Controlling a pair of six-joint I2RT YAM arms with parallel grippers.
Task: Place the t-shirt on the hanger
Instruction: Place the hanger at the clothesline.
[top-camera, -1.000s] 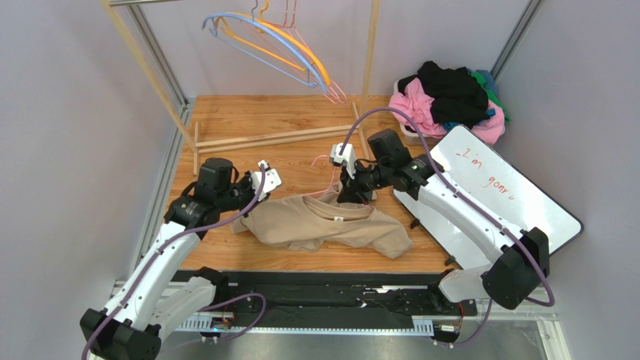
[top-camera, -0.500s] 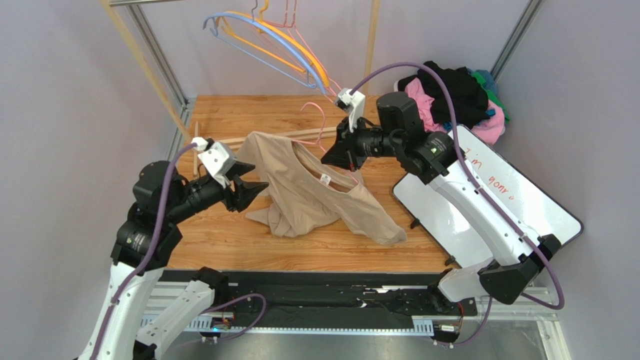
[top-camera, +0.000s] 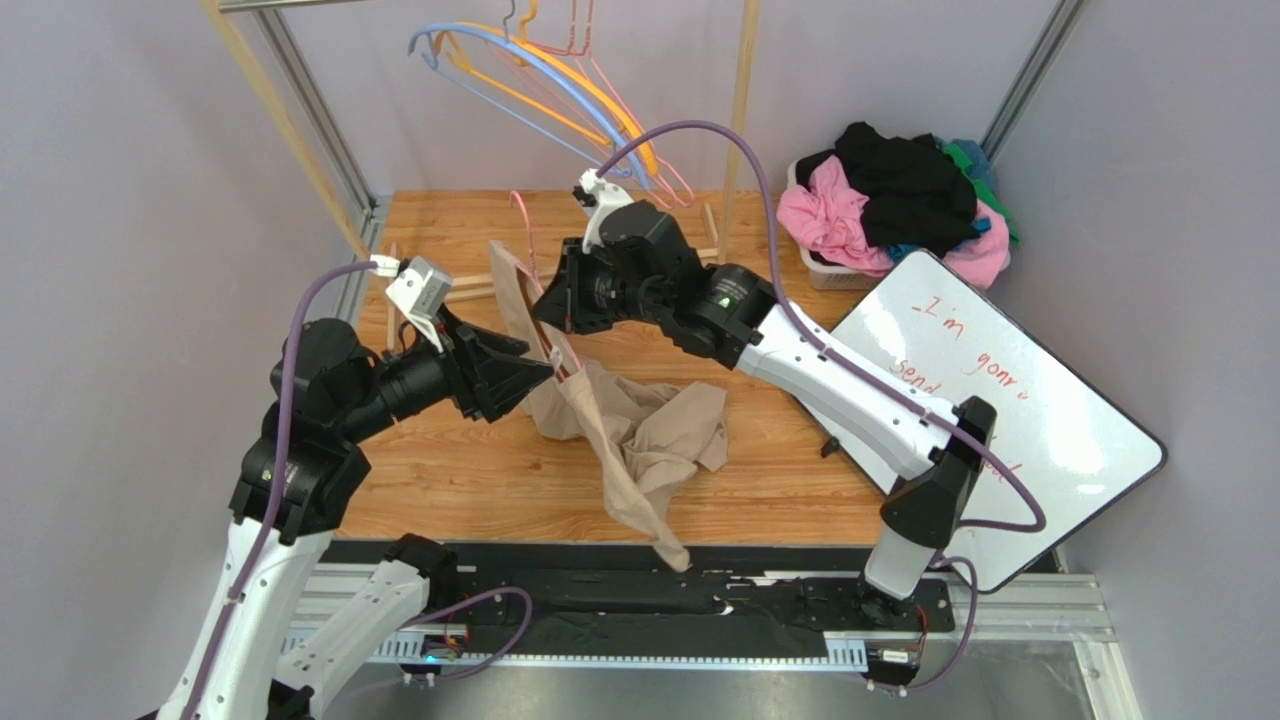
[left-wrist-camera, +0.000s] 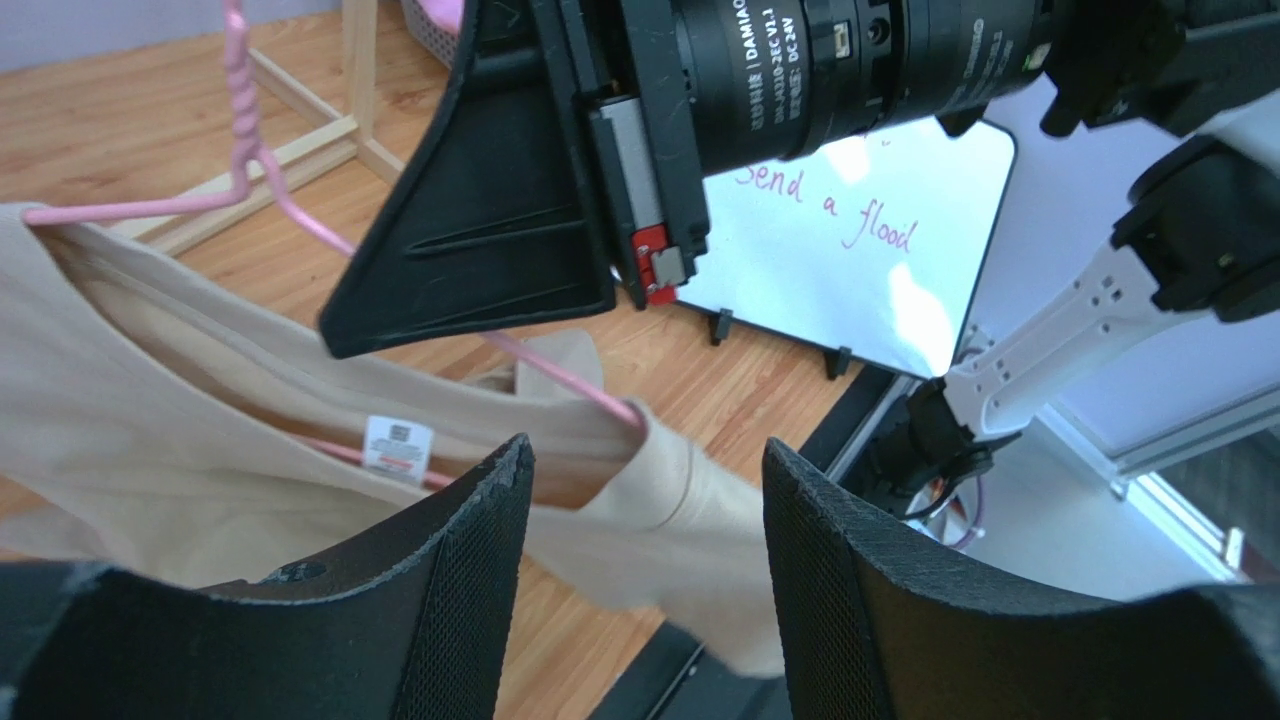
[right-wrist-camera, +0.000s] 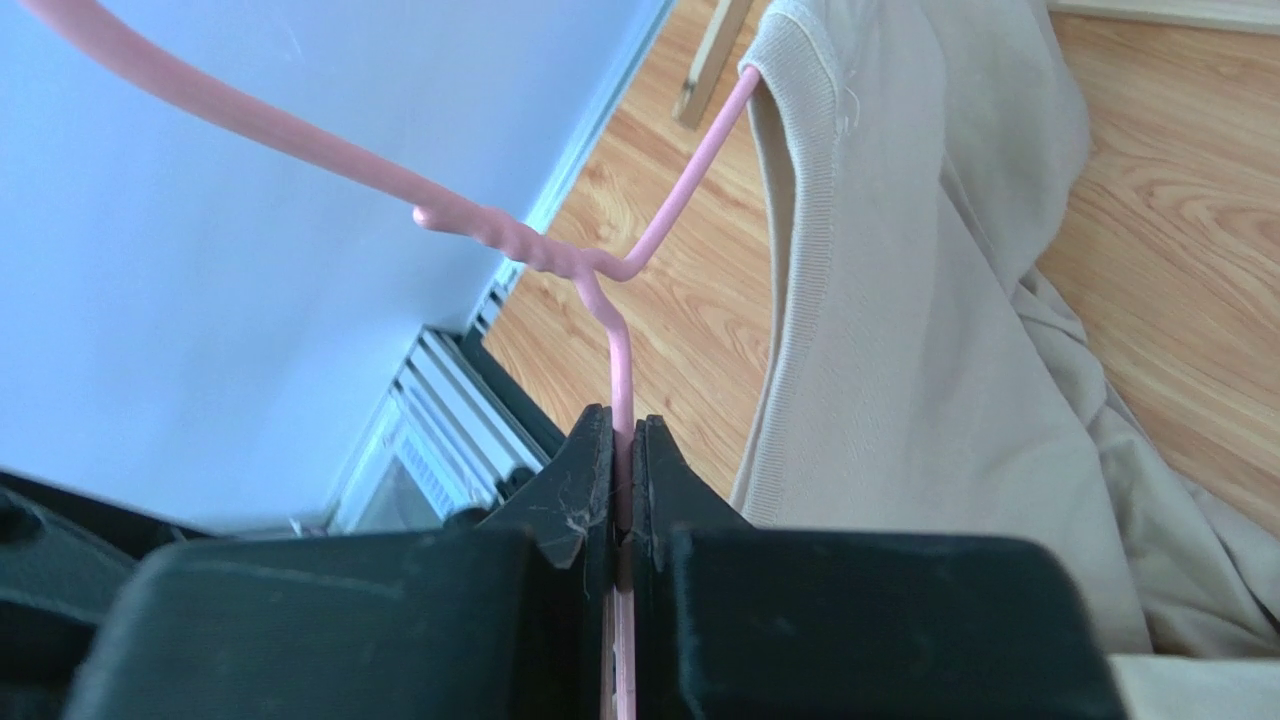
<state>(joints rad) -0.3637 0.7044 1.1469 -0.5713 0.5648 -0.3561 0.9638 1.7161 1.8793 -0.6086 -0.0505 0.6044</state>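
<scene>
The tan t-shirt (top-camera: 631, 435) hangs off the table from the thin pink hanger (top-camera: 522, 225). Its lower part trails toward the near edge. My right gripper (top-camera: 547, 312) is shut on the hanger's wire just below the hook. In the right wrist view the wire (right-wrist-camera: 511, 248) runs from the closed jaws (right-wrist-camera: 624, 450) into the shirt's collar (right-wrist-camera: 932, 300). My left gripper (top-camera: 526, 375) stands open just left of the cloth, holding nothing. In the left wrist view its fingertips (left-wrist-camera: 646, 450) frame a shoulder of the t-shirt (left-wrist-camera: 150, 450), draped over the hanger's end (left-wrist-camera: 601, 393), with the white neck label (left-wrist-camera: 395, 446) left of them.
Blue and orange hangers (top-camera: 556, 90) hang from the wooden rack (top-camera: 736, 105) at the back. A pile of pink and black clothes (top-camera: 902, 195) sits at the back right. A whiteboard (top-camera: 1022, 405) lies on the right side of the wooden table (top-camera: 451, 465).
My right arm has lifted the hanger and shirt off the table and swung them left. My left gripper has opened, let go of the shirt and risen beside it.
</scene>
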